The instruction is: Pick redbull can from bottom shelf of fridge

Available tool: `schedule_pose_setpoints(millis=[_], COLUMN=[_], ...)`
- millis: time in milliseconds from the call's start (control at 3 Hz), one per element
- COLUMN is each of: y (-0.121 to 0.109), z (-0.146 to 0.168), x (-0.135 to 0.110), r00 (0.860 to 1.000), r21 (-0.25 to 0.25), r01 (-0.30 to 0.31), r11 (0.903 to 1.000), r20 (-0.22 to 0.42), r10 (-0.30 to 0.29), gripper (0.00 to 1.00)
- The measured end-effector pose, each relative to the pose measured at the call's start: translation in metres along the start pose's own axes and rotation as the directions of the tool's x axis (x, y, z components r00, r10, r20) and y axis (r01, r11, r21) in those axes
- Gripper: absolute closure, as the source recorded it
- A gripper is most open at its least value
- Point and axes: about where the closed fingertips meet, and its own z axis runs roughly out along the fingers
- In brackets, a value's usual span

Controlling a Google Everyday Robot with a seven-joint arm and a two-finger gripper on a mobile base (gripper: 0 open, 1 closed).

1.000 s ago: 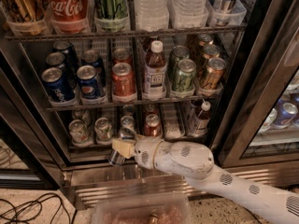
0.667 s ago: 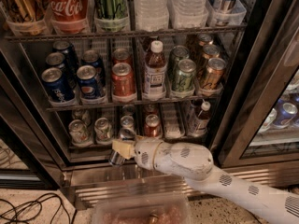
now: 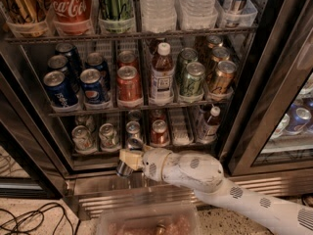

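Well, the gripper seems clamped on the redbull can, held tilted just in front of the bottom shelf; it has hardly budged this past second, so drawing clear of the fridge remains.

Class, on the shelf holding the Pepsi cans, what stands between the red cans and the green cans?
A white-capped bottle, as the camera view shows. The hand is lower down, in front of the bottom shelf.
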Motion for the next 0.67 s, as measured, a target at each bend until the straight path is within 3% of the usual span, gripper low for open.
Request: schedule_pose_setpoints(millis=[667], y=[0.0022], z=[0.0004], x=[-0.0033], r00=[1.000], r21=[-0.001], r01=[-0.002], r11=[1.0000], r20=[0.002], r10=[0.002], gripper=[1.00])
